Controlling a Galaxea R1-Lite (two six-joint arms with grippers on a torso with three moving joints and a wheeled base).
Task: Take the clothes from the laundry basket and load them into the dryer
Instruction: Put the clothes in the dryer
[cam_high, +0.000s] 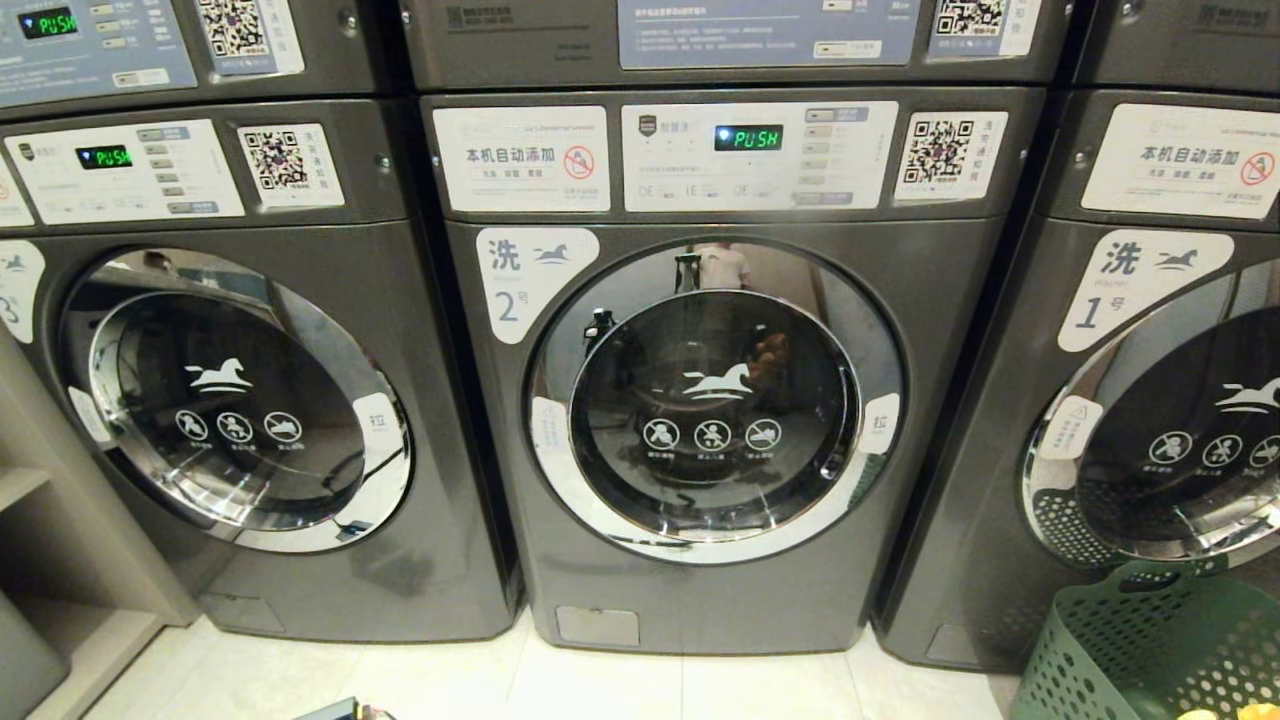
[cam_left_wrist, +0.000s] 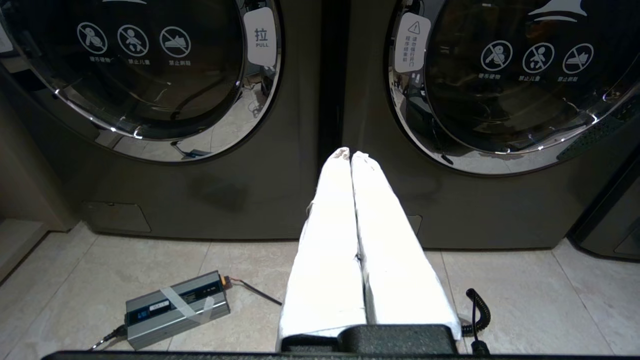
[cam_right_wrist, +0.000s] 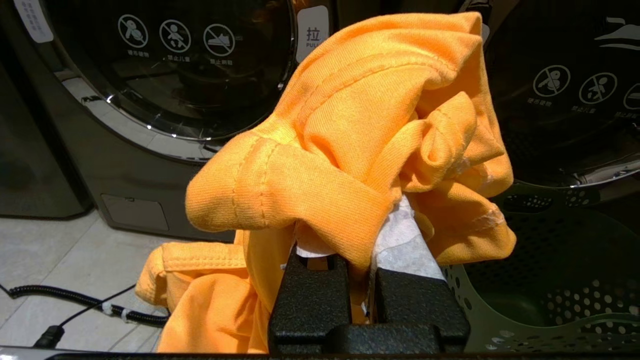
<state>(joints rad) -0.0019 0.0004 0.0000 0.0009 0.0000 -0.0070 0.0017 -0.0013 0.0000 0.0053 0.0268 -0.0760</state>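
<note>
Room: three grey machines (cam_high: 700, 400) in a row, doors closed, on a pale tile floor (cam_high: 600, 680).
Basket (cam_high: 1150, 650): green, by the right-most machine.
Right hand (cam_right_wrist: 357, 250): clenched on orange clothes (cam_right_wrist: 360, 145), just beside the basket.
Left hand (cam_left_wrist: 351, 155): clenched, holding nothing.

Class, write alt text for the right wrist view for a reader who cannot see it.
The right claw is shut on a crumpled orange garment, which fills most of the view. Behind it stand two dark front-loading machines with closed round doors, and the green perforated laundry basket sits beside the claw on the tiled floor.
</note>
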